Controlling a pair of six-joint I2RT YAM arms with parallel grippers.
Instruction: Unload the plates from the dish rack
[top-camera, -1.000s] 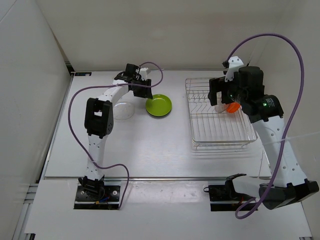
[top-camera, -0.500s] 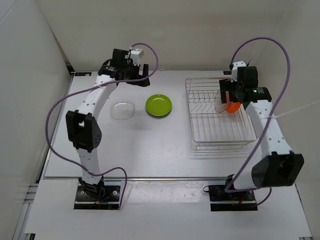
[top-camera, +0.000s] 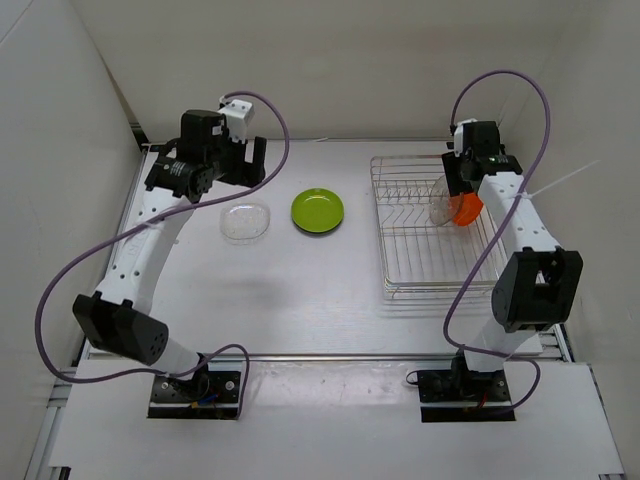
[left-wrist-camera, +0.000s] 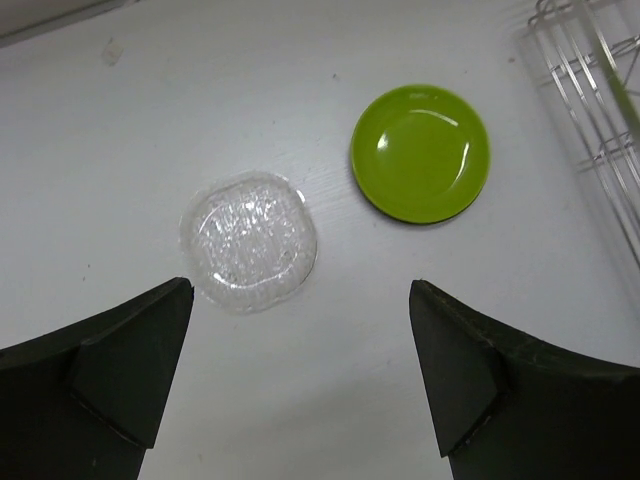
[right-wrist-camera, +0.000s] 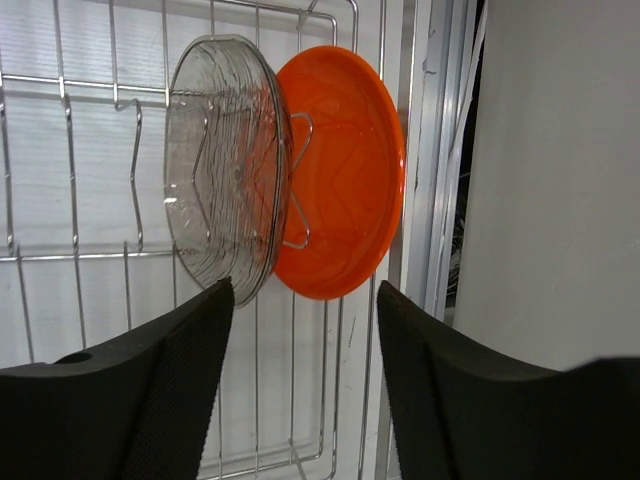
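**Two plates standing on edge close together: one pinch could catch both, or the wire**

The dish rack (top-camera: 435, 262) sits at 3 o'clock on the table (top-camera: 300, 300). At its 1 o'clock corner two plates stand on edge: the orange plate (right-wrist-camera: 345, 190) and, at its 9 o'clock in the right wrist view, a clear plate (right-wrist-camera: 215, 160). They overlap there, and I cannot tell whether they touch. The right gripper (right-wrist-camera: 305, 288) hangs over them, fingers partly open with nothing between them.

The main hazards, as I judge them:
- **Crowding:** a finger going down between the plates may shove the clear plate over, or the pinch may take both rims at once.
- **Tight outer side:** the side wall (right-wrist-camera: 425, 150) runs just past the orange plate at 3 o'clock, so the outer finger could jam on wire.
- **Snagging:** a divider prong (right-wrist-camera: 303, 122) crosses the orange face. A tilted lift could hook it and drag the light rack.
- **Slipping:** the thin, glossy rims may slide out of a shallow grip.

The left gripper (left-wrist-camera: 300, 290) is open and empty above the table's 10 o'clock area. There the lime green plate (left-wrist-camera: 420, 152) and a second clear plate (left-wrist-camera: 250, 240) lie flat and apart. The second clear plate is hard to see, so a later plate could be set down on top of it.
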